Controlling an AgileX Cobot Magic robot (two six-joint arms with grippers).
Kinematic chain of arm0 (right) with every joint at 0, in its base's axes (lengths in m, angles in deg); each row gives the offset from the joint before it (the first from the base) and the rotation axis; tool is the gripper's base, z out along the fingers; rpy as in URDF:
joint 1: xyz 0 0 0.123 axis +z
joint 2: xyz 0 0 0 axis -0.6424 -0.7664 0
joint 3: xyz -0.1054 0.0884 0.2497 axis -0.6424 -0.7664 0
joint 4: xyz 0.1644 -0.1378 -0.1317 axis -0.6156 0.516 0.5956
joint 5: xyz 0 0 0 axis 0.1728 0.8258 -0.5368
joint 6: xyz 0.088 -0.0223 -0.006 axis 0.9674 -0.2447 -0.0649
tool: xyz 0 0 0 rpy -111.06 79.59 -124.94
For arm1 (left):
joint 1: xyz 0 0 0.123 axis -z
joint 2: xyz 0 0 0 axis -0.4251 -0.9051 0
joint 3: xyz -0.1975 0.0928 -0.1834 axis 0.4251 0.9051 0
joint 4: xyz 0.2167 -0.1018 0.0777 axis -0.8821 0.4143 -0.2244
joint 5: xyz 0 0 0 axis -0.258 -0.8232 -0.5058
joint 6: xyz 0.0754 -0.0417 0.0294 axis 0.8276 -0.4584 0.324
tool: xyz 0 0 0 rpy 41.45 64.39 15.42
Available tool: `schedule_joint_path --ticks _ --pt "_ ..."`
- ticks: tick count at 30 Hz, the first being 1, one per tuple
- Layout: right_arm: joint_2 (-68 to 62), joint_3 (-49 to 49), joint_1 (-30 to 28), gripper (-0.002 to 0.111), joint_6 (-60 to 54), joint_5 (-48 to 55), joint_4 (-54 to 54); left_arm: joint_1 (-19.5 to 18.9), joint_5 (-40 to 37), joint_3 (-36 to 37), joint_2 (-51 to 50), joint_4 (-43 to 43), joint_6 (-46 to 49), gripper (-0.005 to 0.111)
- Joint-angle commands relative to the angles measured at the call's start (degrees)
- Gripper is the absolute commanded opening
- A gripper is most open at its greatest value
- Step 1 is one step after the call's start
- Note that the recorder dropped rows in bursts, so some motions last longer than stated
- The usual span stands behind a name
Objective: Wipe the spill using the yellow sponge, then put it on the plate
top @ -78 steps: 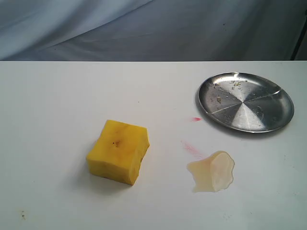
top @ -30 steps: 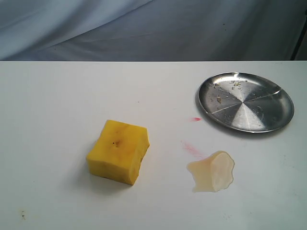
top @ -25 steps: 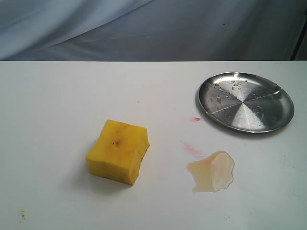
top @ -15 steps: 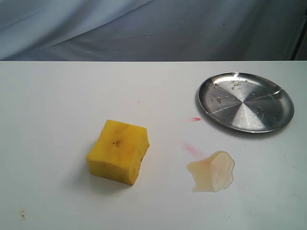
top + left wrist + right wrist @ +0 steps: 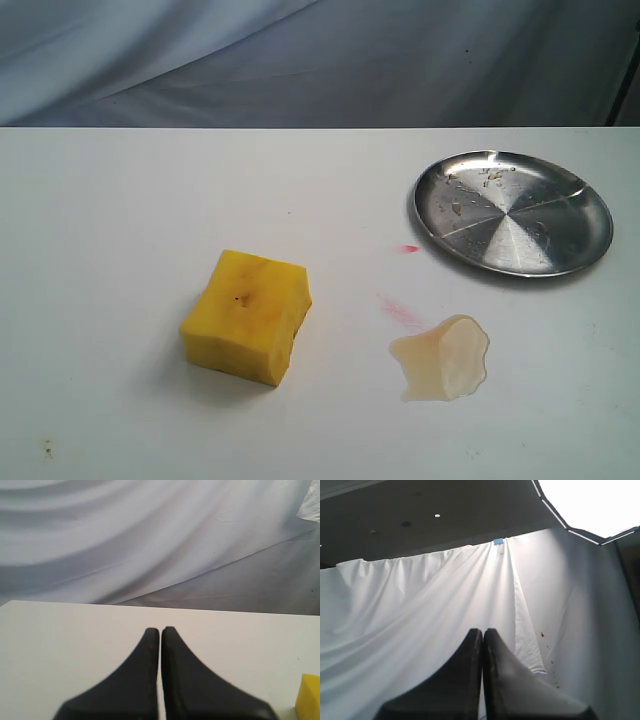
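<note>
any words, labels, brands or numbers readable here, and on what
None can be read.
The yellow sponge, the plate and the table carry no print.
The small blue tag on the white curtain in the right wrist view is too small to show any writing.

White table (image 5: 120,200) — pink-red streaks (image 5: 403,311) on it, pale draped cloth (image 5: 300,60) behind.

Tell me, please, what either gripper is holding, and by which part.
Nothing is held: the left gripper and right gripper are shut empty; the yellow sponge lies free.
</note>
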Motion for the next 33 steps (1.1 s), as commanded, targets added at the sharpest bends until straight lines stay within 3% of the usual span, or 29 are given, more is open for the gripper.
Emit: schedule_joint_path --ticks 1,17,25,33 --pt "0.05 4.4 -0.36 0.0 -1.06 9.93 0.09 0.36 0.11 0.28 0.18 -0.1 -0.2 0.003" --pt "-19.35 11.38 -0.36 0.0 -3.36 30.54 -0.49 0.36 0.11 0.28 0.18 -0.1 -0.2 0.003" --pt "-32.33 16.83 -0.36 0.0 -16.05 40.22 -10.89 0.36 0.11 0.28 0.18 -0.1 -0.06 0.003" --pt "-46.91 22.58 -0.36 0.0 -18.0 50.72 -16.12 0.36 0.11 0.28 0.18 -0.1 -0.06 0.003"
